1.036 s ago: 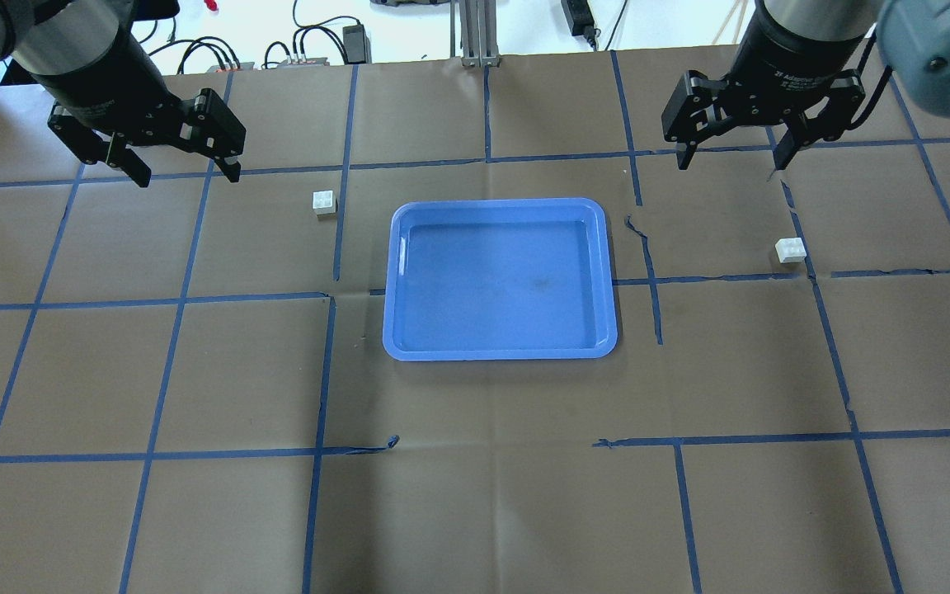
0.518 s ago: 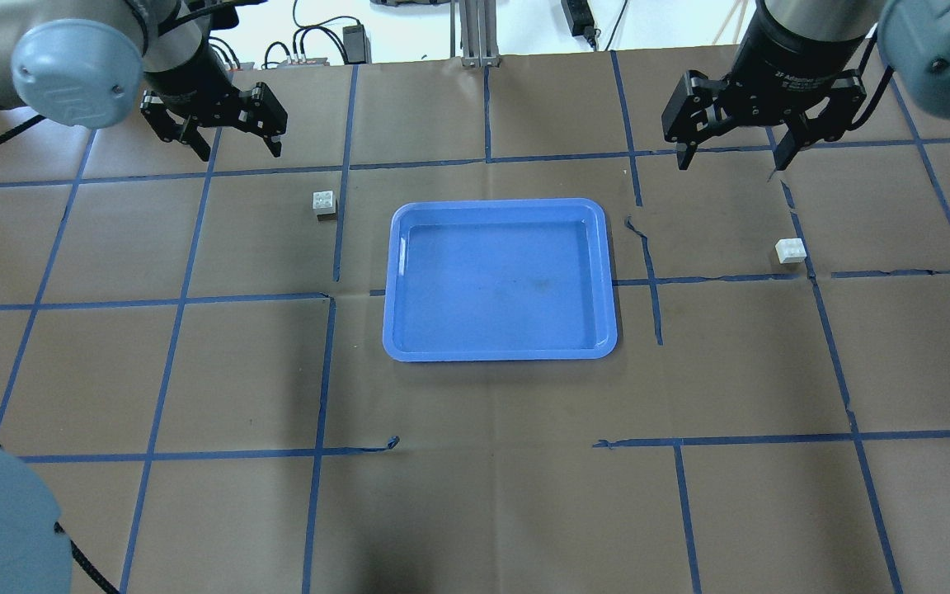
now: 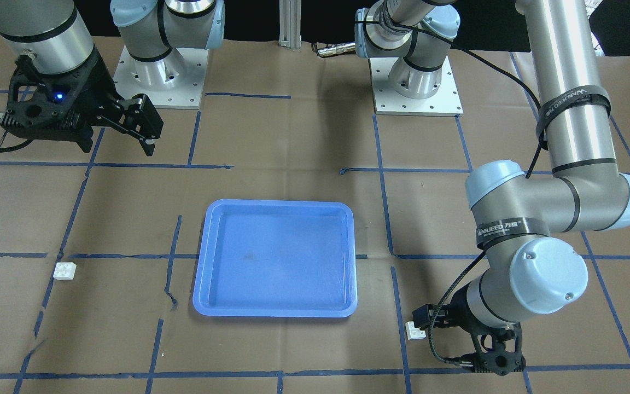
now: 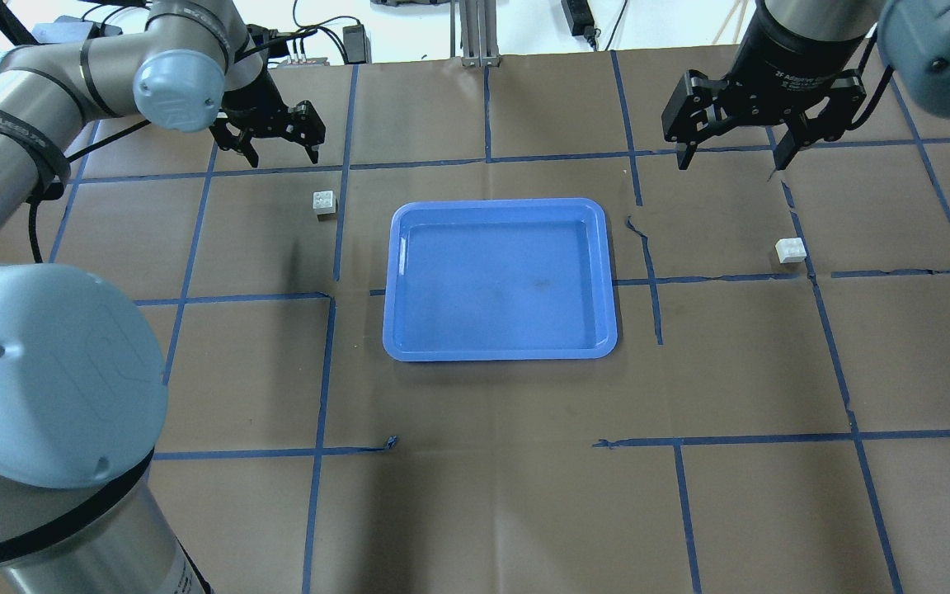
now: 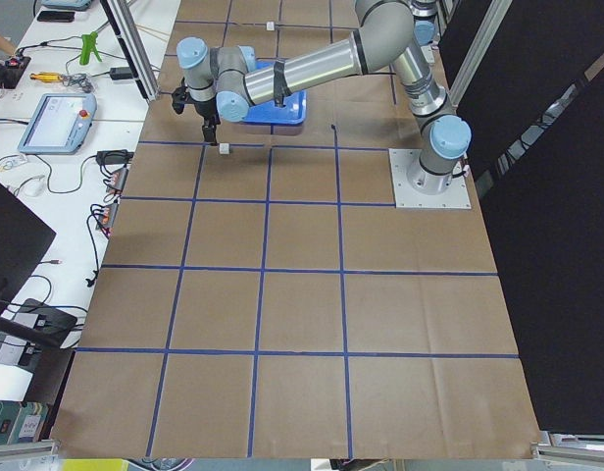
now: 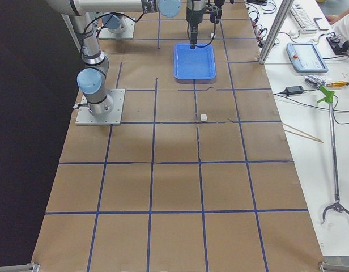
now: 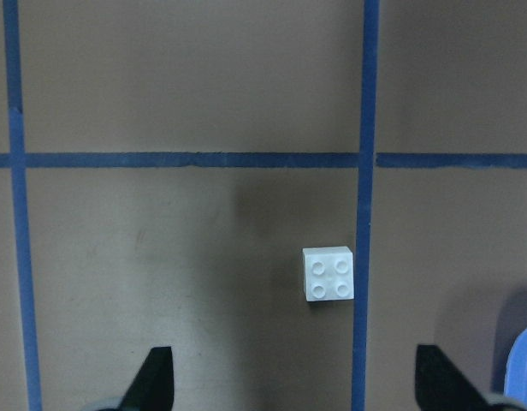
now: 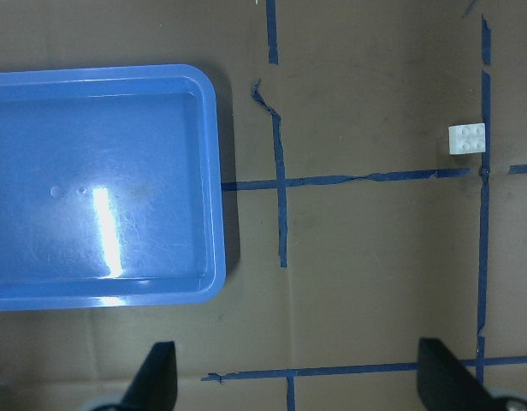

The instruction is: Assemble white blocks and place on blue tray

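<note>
Left fingers [image 4: 311, 147]: spread open, near left block, not centred over it.
Left block [image 4: 324, 202]: on table, left of tray.
Tray [image 4: 500, 203]: between the blocks.
Right block [image 4: 791, 249]: on table, well right of tray.
Right fingers [image 4: 783, 147]: spread open, raised.
Risk: left block likely knocked aside if fingers are lowered off-centre.

The blue tray [image 8: 161, 128] is gleaming at me as smooth, glossy plastic — a streak of light is glaring off its floor. The white blocks [image 7: 328, 274] [image 8: 466, 139] are looking like matt plastic. Dull, creased brown paper [image 4: 491, 511] is lying under strips of blue tape [image 4: 487, 159].
</note>
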Robot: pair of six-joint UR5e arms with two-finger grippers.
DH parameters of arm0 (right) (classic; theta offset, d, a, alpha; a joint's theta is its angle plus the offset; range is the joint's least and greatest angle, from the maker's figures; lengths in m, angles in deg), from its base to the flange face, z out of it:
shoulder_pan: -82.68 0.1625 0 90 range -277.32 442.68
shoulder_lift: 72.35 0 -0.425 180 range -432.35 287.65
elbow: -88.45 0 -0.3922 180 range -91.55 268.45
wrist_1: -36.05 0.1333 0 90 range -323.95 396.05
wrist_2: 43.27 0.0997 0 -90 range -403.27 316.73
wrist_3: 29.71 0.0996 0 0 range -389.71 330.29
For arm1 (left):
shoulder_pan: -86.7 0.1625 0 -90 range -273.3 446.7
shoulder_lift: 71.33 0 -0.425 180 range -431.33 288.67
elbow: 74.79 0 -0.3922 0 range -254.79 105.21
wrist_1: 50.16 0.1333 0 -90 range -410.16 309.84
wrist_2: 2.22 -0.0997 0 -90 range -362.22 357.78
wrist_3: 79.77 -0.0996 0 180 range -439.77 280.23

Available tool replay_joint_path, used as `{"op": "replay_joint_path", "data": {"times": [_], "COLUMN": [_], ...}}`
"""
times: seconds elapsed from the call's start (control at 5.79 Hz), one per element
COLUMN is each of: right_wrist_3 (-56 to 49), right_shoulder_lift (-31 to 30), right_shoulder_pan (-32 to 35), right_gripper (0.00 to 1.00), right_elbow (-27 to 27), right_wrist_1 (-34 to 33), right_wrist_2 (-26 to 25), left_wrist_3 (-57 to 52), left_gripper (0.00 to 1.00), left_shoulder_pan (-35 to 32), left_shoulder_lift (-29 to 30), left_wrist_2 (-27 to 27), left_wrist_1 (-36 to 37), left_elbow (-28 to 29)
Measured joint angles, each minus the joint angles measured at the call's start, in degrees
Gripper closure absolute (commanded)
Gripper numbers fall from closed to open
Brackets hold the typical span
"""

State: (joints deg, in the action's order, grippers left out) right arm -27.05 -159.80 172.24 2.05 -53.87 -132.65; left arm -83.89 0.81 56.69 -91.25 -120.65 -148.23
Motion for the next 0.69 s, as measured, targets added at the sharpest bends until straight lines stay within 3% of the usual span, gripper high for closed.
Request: {"op": "replay_joint_path", "data": {"times": [0.52, 0.69], "right_wrist_3": [0.0, 0.0], "right_shoulder_lift": [0.0, 0.0], "right_shoulder_pan": [0.0, 0.0], "right_gripper": [0.00, 0.00], "right_elbow": [0.0, 0.0], "right_wrist_1": [0.0, 0.0], "right_wrist_2": [0.0, 0.0], "left_wrist_3": [0.5, 0.5], "left_gripper": [0.16, 0.54], "left_shoulder_pan": [-2.0, -2.1], "left_shoulder_lift": [4.2, 4.9], "left_wrist_2": [-0.1, -0.2], "left_wrist_1": [0.8, 1.3], "left_elbow": [-0.7, -0.8]}}
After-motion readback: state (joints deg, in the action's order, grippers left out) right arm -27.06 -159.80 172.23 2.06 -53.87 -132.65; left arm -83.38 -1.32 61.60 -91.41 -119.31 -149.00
